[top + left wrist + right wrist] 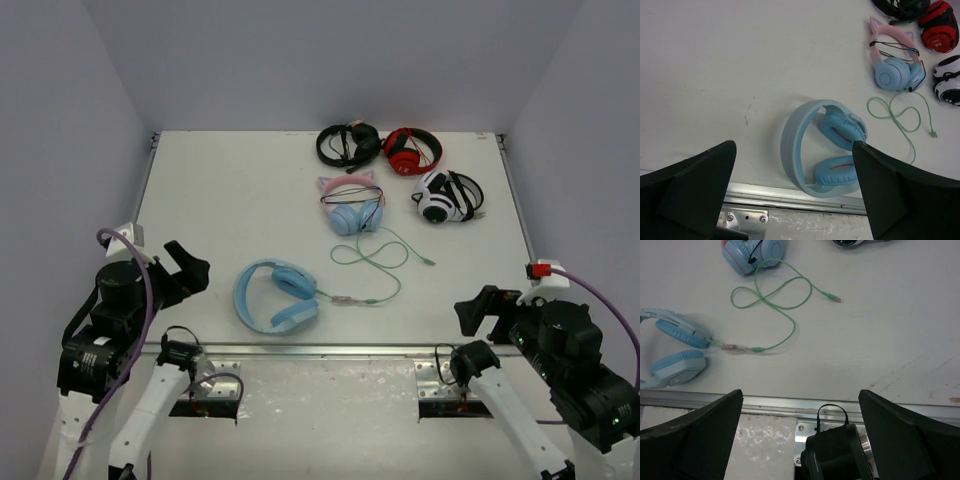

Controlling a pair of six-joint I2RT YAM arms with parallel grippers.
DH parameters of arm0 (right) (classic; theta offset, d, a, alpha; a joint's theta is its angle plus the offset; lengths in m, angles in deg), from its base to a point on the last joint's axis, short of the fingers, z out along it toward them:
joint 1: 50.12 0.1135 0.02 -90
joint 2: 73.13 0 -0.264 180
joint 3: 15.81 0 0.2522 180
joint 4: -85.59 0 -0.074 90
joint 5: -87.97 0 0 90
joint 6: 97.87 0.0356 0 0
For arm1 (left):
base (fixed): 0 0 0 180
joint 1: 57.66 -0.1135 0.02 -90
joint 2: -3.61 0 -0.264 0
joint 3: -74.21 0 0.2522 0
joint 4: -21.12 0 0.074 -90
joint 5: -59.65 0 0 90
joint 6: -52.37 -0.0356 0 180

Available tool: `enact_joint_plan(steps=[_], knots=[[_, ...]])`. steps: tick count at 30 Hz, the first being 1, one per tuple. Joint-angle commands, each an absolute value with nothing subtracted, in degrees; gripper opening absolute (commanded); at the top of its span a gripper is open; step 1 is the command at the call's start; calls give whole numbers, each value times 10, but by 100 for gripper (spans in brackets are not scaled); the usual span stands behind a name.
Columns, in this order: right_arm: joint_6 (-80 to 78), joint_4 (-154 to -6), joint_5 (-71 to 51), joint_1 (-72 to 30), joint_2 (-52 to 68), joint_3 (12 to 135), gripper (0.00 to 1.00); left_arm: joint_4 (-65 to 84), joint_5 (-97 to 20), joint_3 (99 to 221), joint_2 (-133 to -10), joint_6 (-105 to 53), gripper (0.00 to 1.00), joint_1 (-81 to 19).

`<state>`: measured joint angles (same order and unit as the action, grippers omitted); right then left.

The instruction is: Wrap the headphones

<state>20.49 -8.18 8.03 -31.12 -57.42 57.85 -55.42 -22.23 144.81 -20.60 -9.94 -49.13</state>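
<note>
The light blue headphones [272,297] lie flat near the table's front edge, headband to the left, cups to the right; they also show in the left wrist view [815,145] and at the left edge of the right wrist view [675,347]. Their thin green cable [372,262] runs loose from the cups to the right in loops [772,300], with its plug end [428,263] free on the table. My left gripper [183,270] is open and empty, left of the headphones. My right gripper [480,310] is open and empty at the front right edge.
Pink-and-blue cat-ear headphones [351,205] lie just behind the cable loops. Black headphones [348,143], red ones [411,150] and white-and-black ones [445,196] sit at the back right. The metal front rail [320,350] runs below the headphones.
</note>
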Motion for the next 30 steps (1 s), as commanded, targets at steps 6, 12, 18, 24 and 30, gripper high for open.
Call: enact_joint_plan(steps=[6,12,18,24,30], knots=[[196,-150,22,-309,-616,530,99,-505,-274,1407,-255,-117,100,-494],[217,-176,-4,-310,-607,502,99,-436,-299,1356,-357,-125,100,-493],[219,-217,-47,-309,-598,474,99,-440,-269,1353,-454,-119,99,-450],[224,-241,-81,-309,-601,459,99,-450,-231,1360,-535,-98,95,-387],[216,-227,-83,-310,-619,455,99,-469,-139,1382,-655,-49,96,-265]])
